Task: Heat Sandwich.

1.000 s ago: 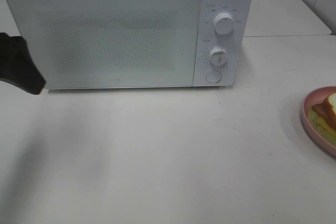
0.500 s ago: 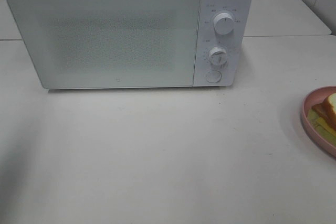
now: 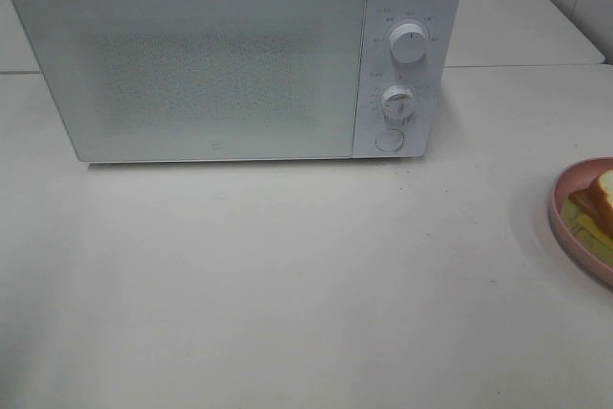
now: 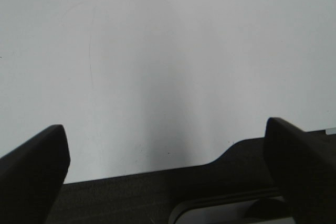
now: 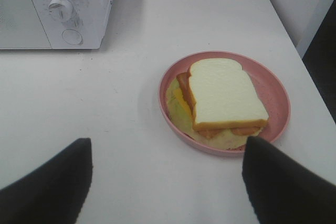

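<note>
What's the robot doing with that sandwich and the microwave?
Nothing is being held right now. The sandwich sits on its pink plate on the white table, off to the right of the microwave, whose door is shut. The right gripper hangs open close to the plate, and the left gripper is open over bare table. The heating is over.

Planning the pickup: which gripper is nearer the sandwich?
Right. The right gripper hangs open just short of the sandwich on its pink plate; the left gripper sees only bare table.
</note>
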Motion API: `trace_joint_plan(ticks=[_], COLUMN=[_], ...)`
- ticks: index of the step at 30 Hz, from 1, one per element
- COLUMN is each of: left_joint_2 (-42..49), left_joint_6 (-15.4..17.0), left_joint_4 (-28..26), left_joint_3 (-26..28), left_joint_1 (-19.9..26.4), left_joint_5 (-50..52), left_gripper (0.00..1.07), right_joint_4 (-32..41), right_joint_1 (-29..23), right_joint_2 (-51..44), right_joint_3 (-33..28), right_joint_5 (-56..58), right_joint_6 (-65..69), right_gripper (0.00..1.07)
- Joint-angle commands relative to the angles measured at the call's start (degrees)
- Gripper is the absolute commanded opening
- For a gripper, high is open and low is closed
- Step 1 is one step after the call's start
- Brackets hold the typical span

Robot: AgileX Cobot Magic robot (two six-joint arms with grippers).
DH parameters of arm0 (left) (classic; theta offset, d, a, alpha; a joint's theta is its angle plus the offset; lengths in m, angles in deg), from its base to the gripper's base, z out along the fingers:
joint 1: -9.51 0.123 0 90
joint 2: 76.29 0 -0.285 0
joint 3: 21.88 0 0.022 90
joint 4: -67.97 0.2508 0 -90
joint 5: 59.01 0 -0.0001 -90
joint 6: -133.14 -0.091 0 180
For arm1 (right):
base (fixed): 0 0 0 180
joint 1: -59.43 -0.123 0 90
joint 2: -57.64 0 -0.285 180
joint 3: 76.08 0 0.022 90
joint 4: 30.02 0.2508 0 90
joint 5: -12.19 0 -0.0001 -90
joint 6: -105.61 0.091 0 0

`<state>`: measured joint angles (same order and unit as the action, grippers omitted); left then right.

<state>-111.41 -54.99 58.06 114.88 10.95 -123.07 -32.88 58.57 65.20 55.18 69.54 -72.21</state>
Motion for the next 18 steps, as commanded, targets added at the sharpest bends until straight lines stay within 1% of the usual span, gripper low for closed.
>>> trace_joint_plan(ticks=[1, 3, 4, 7, 10, 12, 15, 18], left_joint_2=[4.53, 7.91, 11.63, 15.01, 21.60, 22.86, 28.59, 28.82], left_joint_6=[0.11, 0.11, 0.11, 0.11, 0.11, 0.17, 0.17, 0.11], left_joint_4=[-0.34, -0.34, -0.34, -0.34, -0.29, -0.23, -0.17, -0.17], left_joint_3=[-1.32, -2.06, -2.86, -3.72, -4.30, -4.30, -4.30, -4.30], left_joint_1=[0.17, 0.17, 0.17, 0.17, 0.17, 0.17, 0.17, 0.17], left_joint_5=[0.57, 0.52, 0.40, 1.43, 2.41, 2.41, 2.41, 2.41], left_gripper=[0.95, 0.95, 0.95, 0.95, 0.95, 0.95, 0.95, 0.95], right_joint_4=[0.29, 0.29, 0.29, 0.29, 0.29, 0.29, 0.29, 0.29], right_joint_1=[0.23, 0.23, 0.23, 0.23, 0.23, 0.23, 0.23, 0.23], right_joint_2=[-1.60, -1.60, -1.60, -1.60, -1.60, -1.60, -1.60, -1.60], right_joint_3=[0.00, 0.00, 0.00, 0.00, 0.00, 0.00, 0.00, 0.00], right_joint_5=[-0.29, -0.29, -0.29, -0.29, -0.29, -0.29, -0.29, -0.29], right_joint_6=[-0.23, -0.23, -0.23, -0.23, -0.23, -0.23, -0.23, -0.23], right_gripper=[0.76, 0.76, 0.76, 0.76, 0.76, 0.76, 0.76, 0.76])
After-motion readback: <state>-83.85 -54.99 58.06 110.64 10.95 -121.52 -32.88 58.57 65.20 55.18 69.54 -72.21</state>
